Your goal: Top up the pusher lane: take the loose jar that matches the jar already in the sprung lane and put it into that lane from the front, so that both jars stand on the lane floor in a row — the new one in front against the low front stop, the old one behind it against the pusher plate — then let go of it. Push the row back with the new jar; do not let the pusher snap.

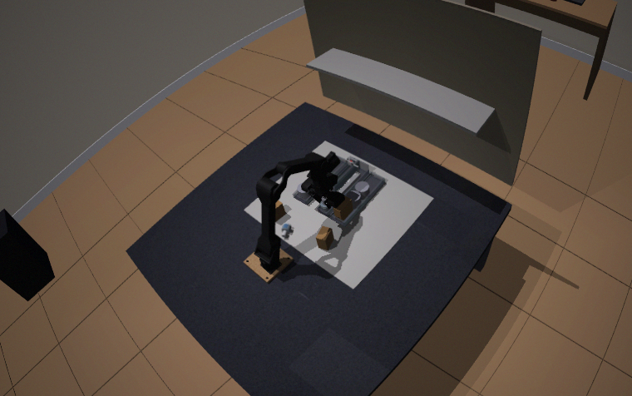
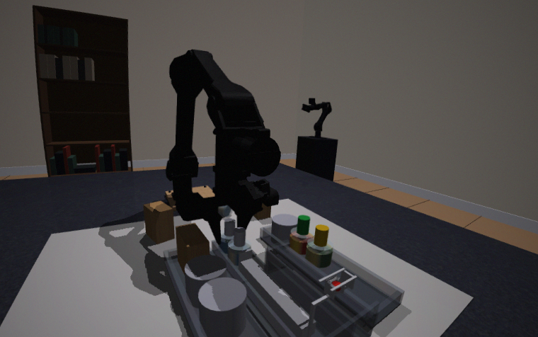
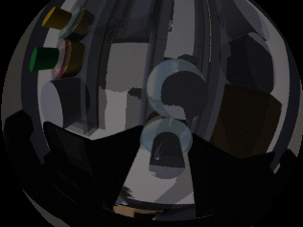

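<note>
Exterior view: my gripper point(image 2: 231, 233) point(image 3: 166, 133) is closed on the new jar point(image 2: 229, 233) point(image 3: 166, 143), grey cap up, its body between my fingertips. Taking the old jar point(image 2: 239, 248) point(image 3: 177, 89) as landmark, my jar stands right at its front side, looking upright; whether they touch I cannot tell. Beyond the old jar, away from my base, the lane's pale strip point(image 2: 274, 292) runs on. To one side of it stand the grey cylinders point(image 2: 222, 305); to the other, the green-capped jar point(image 2: 302, 236) point(image 3: 59, 58). I judge the coming push must follow that row line, straight and slow, gripping until seated.
</note>
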Action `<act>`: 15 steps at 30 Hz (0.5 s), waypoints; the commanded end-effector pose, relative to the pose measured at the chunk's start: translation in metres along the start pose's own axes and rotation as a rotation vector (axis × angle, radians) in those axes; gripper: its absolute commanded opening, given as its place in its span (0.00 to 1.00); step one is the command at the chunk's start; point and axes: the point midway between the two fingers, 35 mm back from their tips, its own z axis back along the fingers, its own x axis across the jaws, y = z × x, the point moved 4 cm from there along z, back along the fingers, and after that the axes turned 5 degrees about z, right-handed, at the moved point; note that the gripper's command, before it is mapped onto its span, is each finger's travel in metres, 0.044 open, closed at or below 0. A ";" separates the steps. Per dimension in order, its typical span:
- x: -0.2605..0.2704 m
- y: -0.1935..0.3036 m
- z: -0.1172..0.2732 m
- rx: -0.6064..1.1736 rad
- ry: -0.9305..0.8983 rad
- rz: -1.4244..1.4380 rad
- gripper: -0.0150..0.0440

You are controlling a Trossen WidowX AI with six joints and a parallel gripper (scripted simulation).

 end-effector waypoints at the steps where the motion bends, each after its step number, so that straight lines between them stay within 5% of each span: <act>1: 0.000 0.000 0.000 -0.010 -0.004 0.002 0.25; 15: 0.000 0.001 0.000 -0.010 -0.004 0.002 0.30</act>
